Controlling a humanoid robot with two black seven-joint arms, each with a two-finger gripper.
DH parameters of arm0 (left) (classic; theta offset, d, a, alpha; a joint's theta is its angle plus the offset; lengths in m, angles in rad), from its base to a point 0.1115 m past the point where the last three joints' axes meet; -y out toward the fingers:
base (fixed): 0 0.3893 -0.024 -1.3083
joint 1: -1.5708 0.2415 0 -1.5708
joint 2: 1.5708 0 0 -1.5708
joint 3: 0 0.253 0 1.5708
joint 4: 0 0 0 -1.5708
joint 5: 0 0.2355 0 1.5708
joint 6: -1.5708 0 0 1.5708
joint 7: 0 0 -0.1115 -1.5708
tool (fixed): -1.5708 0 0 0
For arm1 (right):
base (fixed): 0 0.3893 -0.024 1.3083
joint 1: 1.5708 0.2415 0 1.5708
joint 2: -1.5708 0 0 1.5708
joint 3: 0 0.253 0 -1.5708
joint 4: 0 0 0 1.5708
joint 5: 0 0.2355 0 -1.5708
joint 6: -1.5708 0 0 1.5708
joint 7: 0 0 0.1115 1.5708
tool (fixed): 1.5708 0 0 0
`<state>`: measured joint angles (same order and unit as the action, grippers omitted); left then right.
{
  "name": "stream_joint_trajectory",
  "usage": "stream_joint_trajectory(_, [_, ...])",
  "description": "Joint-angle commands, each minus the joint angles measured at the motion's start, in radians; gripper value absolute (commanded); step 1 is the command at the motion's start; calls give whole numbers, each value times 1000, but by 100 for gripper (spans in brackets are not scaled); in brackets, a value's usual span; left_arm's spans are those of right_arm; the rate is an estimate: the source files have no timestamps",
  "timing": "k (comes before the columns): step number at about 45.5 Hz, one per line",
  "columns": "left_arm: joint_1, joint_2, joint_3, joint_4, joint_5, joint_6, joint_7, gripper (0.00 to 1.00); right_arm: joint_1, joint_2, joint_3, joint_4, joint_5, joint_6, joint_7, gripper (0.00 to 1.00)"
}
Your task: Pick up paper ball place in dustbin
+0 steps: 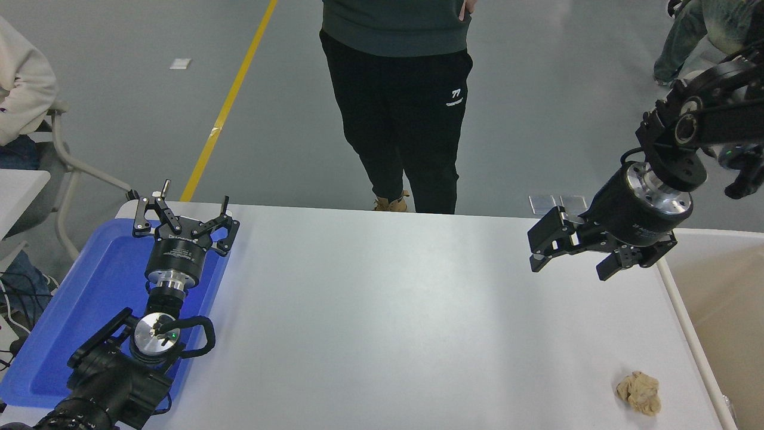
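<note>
The paper ball (639, 392), a crumpled tan wad, lies on the white table (382, 310) near its front right corner. The dustbin (686, 325) stands against the table's right edge, showing its off-white rim and beige inside. My right gripper (570, 266) is open and empty, hanging above the table's far right part, well behind and a little left of the ball. My left gripper (182, 206) is open and empty, parked over the blue tray at the left.
A shallow blue tray (71, 322) lies at the table's left edge under the left arm. A person in dark trousers (406, 119) stands at the far side. A second person sits on a chair at the far left.
</note>
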<state>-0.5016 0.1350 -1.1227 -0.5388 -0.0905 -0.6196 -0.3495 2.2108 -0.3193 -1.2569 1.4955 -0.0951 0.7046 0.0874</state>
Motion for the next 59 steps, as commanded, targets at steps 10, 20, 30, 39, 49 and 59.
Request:
stream_joint_trajectory(10, [0,0,0,0,0,1,1,100,-11,-9,1,-3,-11,-11,0,100])
stream_joint_trajectory(20, [0,0,0,0,0,0,1,100,-37,-81,5,-3,-58,-33,0,100])
stream_joint_trajectory(30, [0,0,0,0,0,0,0,100,-95,-225,7,-3,-182,-51,2,100])
stream_joint_trajectory(39, [0,0,0,-1,0,0,0,100,-149,-348,14,-12,-301,-82,2,100])
stream_joint_trajectory(49, [0,0,0,-1,0,0,0,100,-244,-464,48,-43,-431,-109,2,100])
stream_joint_trajectory(59, [0,0,0,0,0,0,1,100,-457,-581,165,-84,-598,-177,2,100])
